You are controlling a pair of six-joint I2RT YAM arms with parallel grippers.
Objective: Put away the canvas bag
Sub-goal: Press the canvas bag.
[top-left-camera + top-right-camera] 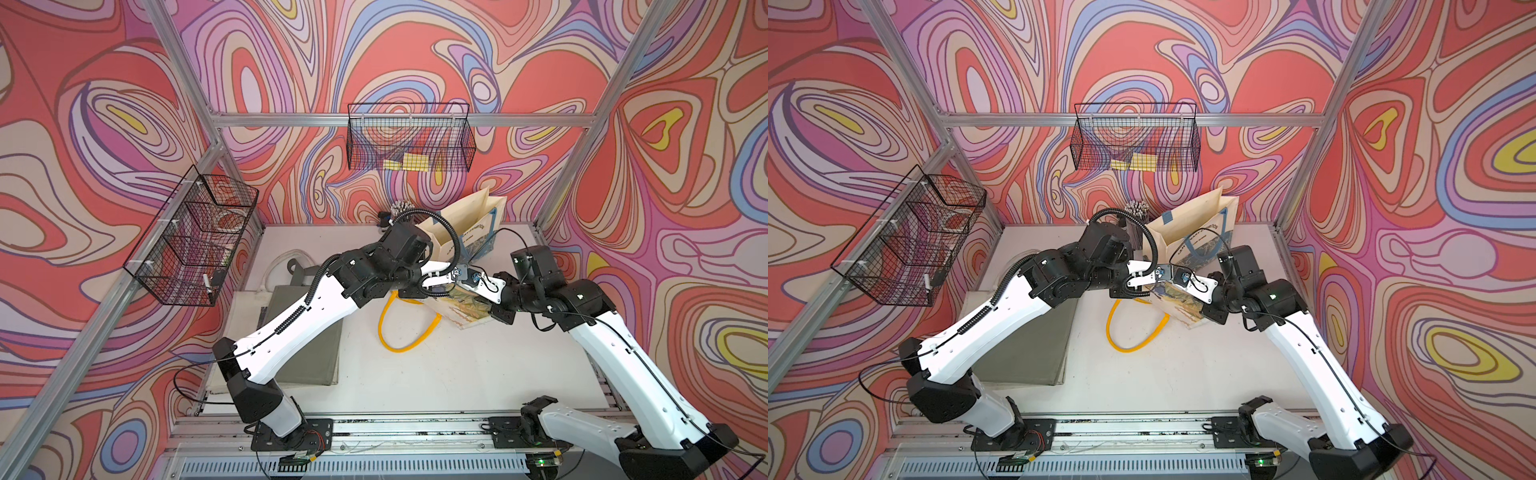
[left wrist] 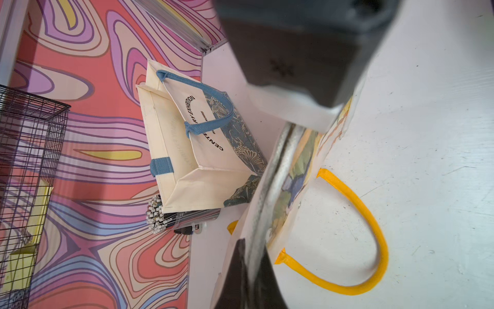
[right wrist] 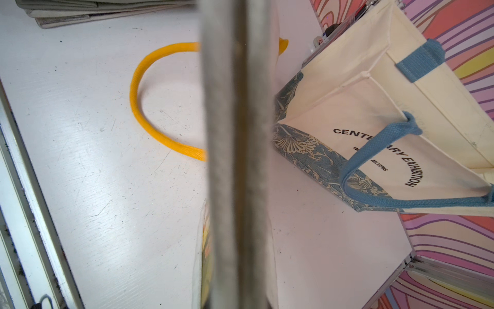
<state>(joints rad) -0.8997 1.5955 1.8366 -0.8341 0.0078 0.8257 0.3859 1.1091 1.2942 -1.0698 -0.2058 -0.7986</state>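
The canvas bag (image 1: 465,309) (image 1: 1179,309) has a floral print and yellow handles (image 1: 399,332). It is folded flat and held on edge over the middle of the white table (image 1: 457,374). My left gripper (image 1: 455,286) (image 2: 254,256) is shut on one end of the bag's top edge (image 2: 283,166). From the opposite side, my right gripper (image 1: 473,282) is shut on the same edge (image 3: 235,160). The two grippers nearly touch above the bag. One yellow handle (image 2: 374,227) (image 3: 149,107) droops onto the table; the bag's lower part shows below the grippers.
A cream bag with blue handles (image 1: 469,224) (image 3: 361,107) stands open at the back, just behind the grippers. A cup of sticks (image 1: 401,208) stands beside it. Folded grey bags (image 1: 307,345) are stacked at the left. Wire baskets hang on the back wall (image 1: 409,141) and left wall (image 1: 191,237).
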